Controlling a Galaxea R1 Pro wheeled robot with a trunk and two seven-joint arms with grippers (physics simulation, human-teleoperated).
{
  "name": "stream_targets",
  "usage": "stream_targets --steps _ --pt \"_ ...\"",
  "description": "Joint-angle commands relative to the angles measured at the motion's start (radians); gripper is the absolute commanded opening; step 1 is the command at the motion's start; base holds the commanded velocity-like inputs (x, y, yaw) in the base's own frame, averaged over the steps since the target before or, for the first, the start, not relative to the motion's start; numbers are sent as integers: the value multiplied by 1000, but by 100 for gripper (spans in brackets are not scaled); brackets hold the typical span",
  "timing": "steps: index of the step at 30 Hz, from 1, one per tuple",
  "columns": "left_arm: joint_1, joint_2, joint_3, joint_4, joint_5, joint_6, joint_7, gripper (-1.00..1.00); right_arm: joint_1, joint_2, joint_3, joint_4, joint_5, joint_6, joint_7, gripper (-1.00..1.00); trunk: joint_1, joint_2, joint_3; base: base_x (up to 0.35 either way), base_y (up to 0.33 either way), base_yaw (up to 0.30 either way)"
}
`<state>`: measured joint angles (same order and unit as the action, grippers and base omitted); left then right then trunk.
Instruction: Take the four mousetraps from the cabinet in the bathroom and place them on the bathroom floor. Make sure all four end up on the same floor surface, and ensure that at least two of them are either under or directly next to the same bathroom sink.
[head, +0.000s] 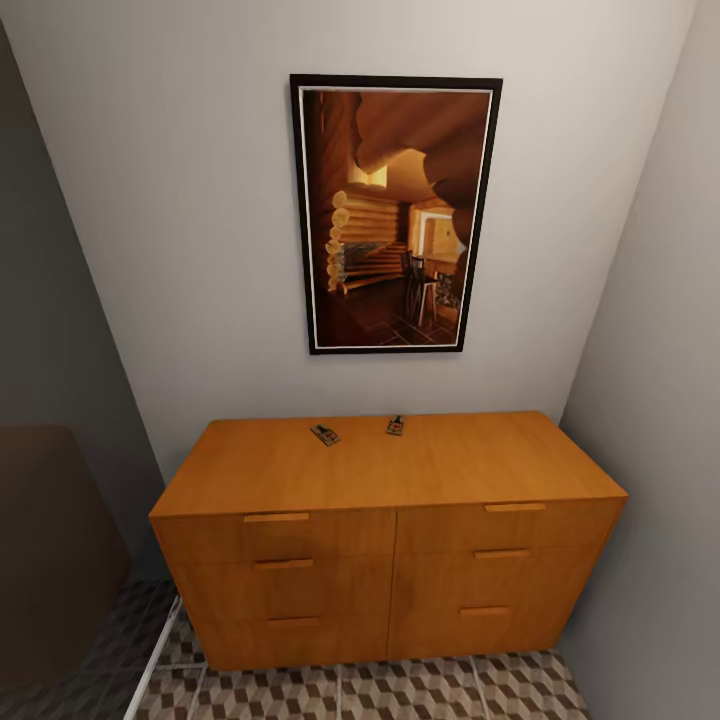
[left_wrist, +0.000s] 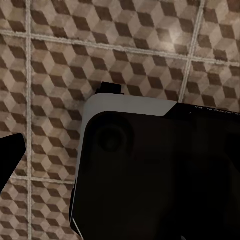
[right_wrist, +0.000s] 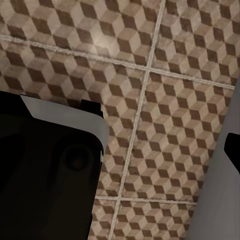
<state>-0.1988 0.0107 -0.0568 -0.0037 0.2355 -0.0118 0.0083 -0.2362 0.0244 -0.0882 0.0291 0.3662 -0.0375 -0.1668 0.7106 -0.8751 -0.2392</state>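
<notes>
Over on the left of the head view, a dark brown block in shadow, next to a grey wall. Then the cabinet, low and wide, orange-brown, pushed up against the white wall. Six drawer fronts, all closed, each with a bar handle. On its flat top, near the back edge, two of the mousetraps: the left mousetrap turned a bit sideways, the right mousetrap near it but not touching. Above them on the wall, a tall picture in a black frame, with a log room in it. Down below the cabinet, a strip of the bathroom floor with its brown and white cube tiles.

Left gripper: just one dark tip at the edge of the left wrist view, over the cube tiles, beside a big black and white robot part. Cannot tell if spread or pressed together.

Right gripper: also just one dark bit at the edge of the right wrist view, over the tiles. Cannot tell there either.
</notes>
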Motion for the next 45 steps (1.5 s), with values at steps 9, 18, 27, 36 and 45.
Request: stream_targets --steps 9,18,27,36,45 --pt "-1 0 -6 0 9 0 2 100 -2 1 -9 3 9 -4 -5 100 0 -1 -1 0 0 0" --pt "-1 -1 -6 1 11 0 5 100 -2 0 -8 3 9 -4 -5 100 0 -1 -1 0 0 0" --pt "-1 -2 -6 1 10 0 4 100 -1 0 -11 3 10 -4 -6 100 0 -1 -1 0 0 0" --pt "-1 -2 -5 1 10 0 4 100 -2 0 -11 3 10 -4 -5 100 0 -1 -1 0 0 0" --pt "-1 -3 -6 1 9 0 4 100 -1 0 -9 3 10 -4 -5 100 -4 6 2 0 0 0"
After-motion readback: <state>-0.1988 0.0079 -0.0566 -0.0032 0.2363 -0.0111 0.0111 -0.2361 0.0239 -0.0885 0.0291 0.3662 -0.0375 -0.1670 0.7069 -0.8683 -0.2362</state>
